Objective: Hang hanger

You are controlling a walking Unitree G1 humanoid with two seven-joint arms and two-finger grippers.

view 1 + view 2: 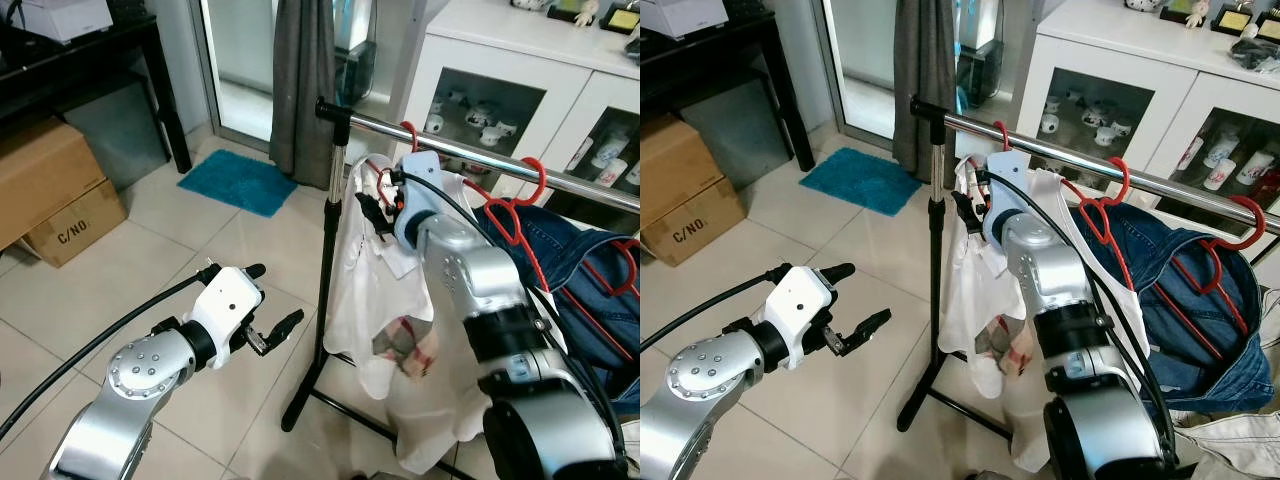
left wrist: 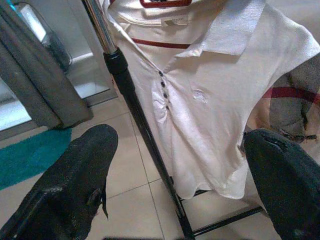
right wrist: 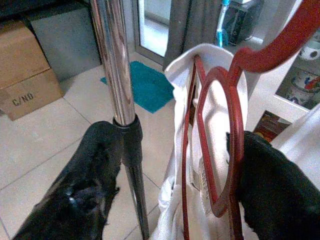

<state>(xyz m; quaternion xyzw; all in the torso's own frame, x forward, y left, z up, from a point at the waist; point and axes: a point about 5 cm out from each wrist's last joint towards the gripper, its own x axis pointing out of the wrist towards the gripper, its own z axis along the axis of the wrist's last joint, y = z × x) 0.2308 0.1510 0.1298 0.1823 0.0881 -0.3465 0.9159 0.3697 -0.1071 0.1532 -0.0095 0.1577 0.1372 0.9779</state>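
A red hanger point(image 3: 220, 125) carries a white polo shirt point(image 2: 210, 100), and its hook point(image 1: 408, 132) sits over the chrome rail point(image 1: 470, 152) close to the rack's upright pole point(image 1: 330, 230). My right gripper point(image 1: 372, 208) is raised to the shirt's collar, just under the rail. In the right wrist view its fingers point(image 3: 95, 170) stand wide apart, with the hanger's red loop against one of them and the pole beside the other. My left gripper point(image 1: 275, 295) hovers open and holds nothing, high above the floor to the left of the rack, pointing at the shirt.
More red hangers point(image 1: 520, 200) with a denim garment point(image 1: 570, 270) hang further right on the rail. The rack's black foot point(image 1: 300, 405) spreads over the tiles. Cardboard boxes point(image 1: 50, 190), a teal mat point(image 1: 240, 180), a grey curtain point(image 1: 305, 80) and a white glass-door cabinet point(image 1: 500, 95) surround it.
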